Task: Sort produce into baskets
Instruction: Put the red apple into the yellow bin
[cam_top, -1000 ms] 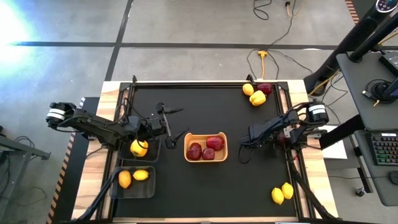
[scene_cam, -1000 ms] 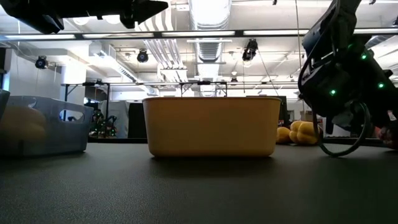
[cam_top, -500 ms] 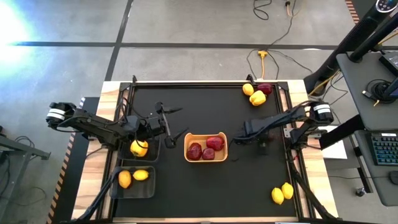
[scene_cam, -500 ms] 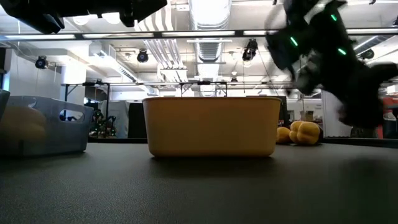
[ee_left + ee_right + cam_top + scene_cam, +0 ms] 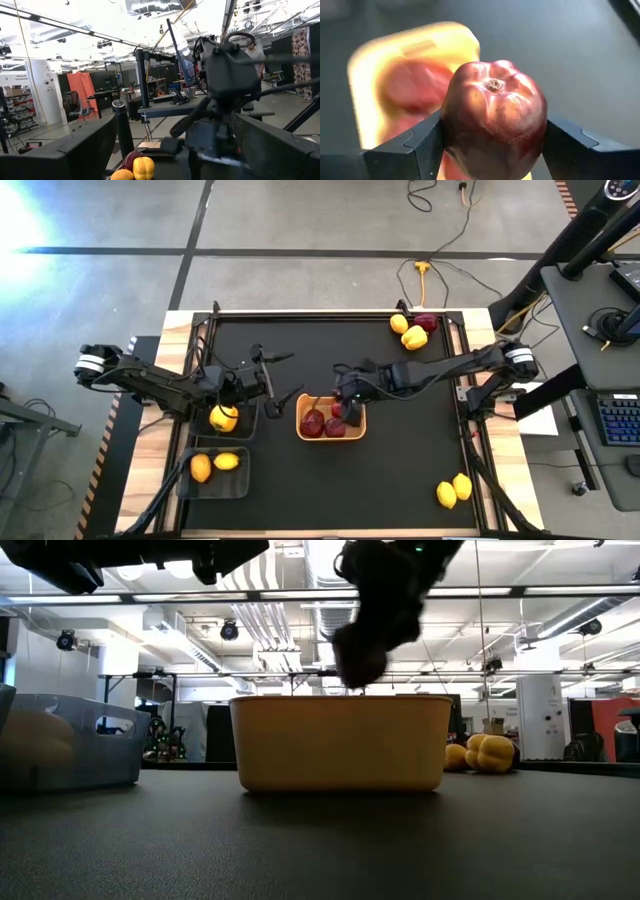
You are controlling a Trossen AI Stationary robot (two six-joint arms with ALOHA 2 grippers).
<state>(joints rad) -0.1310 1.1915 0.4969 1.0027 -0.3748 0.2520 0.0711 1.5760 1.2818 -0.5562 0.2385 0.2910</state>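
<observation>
Right tool (image 5: 492,145) clamps a dark red apple (image 5: 493,117), poised above the yellow-tan tray (image 5: 358,426) holding the other reds. Left tool (image 5: 281,380) gapes, idle near the dark bins (image 5: 243,428).

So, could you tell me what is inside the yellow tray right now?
Dark red fruits lie in the yellow tray; the right tool, holding another red fruit above, covers part of it.
</observation>
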